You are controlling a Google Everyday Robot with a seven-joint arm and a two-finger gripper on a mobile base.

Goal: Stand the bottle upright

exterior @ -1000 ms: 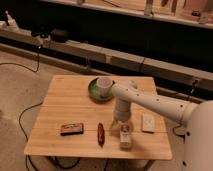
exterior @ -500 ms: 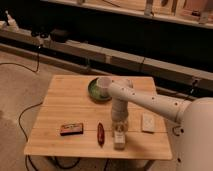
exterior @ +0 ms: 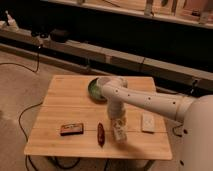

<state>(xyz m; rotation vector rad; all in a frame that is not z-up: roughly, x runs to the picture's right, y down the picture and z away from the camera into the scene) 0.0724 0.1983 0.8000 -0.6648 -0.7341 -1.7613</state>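
The bottle [exterior: 119, 133] is small and whitish and sits on the wooden table [exterior: 65, 100] near the front edge, just right of the slim red object [exterior: 100, 134]. I cannot tell whether it lies or stands. My gripper [exterior: 119, 123] hangs straight down from the white arm and is right over the bottle's upper end, touching or nearly touching it. The gripper hides part of the bottle.
A flat whitish pad [exterior: 148, 122] lies to the right of the bottle. A dark rectangular box [exterior: 71, 129] lies at the front left. A green bowl [exterior: 94, 90] stands at the back middle, partly behind the arm. Shelving runs behind the table.
The arm's elbow has swung left over the green bowl. The gripper and the bottle have shifted slightly left, toward the red object.
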